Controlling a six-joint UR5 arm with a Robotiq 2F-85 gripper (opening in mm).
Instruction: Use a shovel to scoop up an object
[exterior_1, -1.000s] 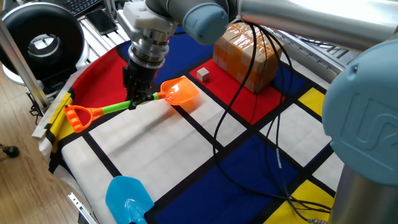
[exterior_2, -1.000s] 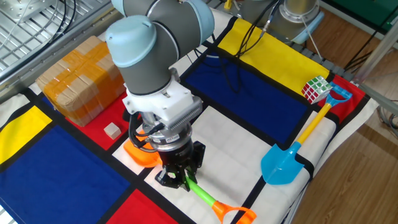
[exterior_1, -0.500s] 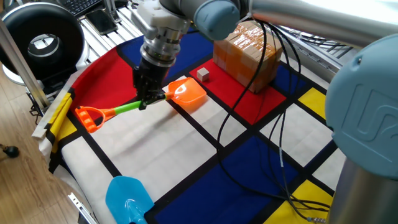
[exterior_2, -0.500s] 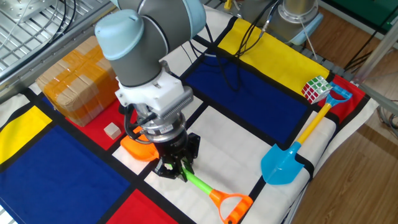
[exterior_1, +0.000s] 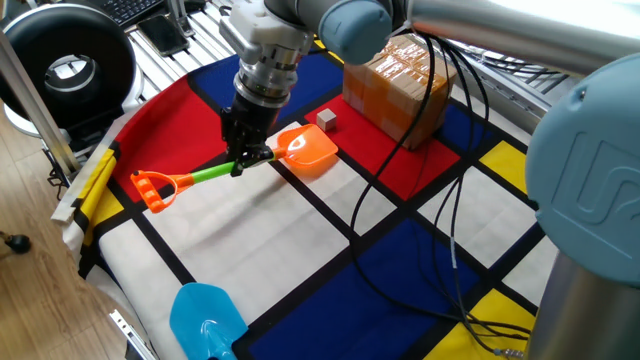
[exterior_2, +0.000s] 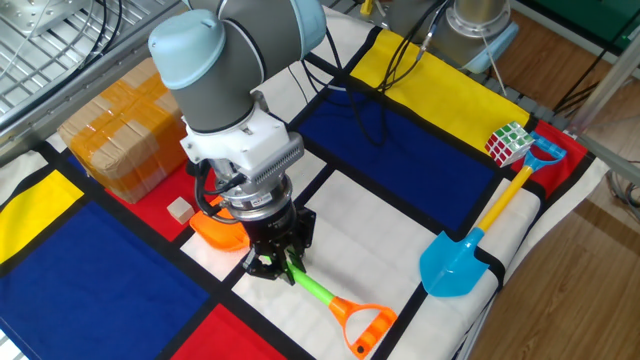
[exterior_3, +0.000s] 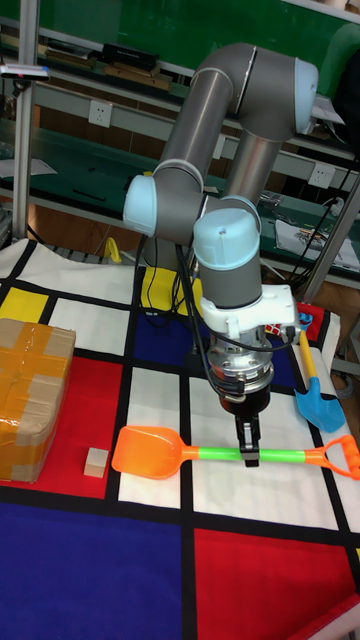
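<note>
One pincer (exterior_3: 246, 452), clenched on the green shaft of the shovel (exterior_3: 215, 452) well back from the orange blade; we are carrying it low over the bench (exterior_1: 250, 250). The cube (exterior_3: 95, 464) is sitting on a red panel, near the blade tip and just ahead of it, with the cardboard box (exterior_3: 35, 398) right behind. We are judging this as the approach. To do it well we should bring the blade edge flat against the cloth and lined up with the cube, then push slowly so it rides on instead of skidding off. The box could serve as a backstop. Grip is about midway along the shovel, so the tilt should stay controllable.
</note>
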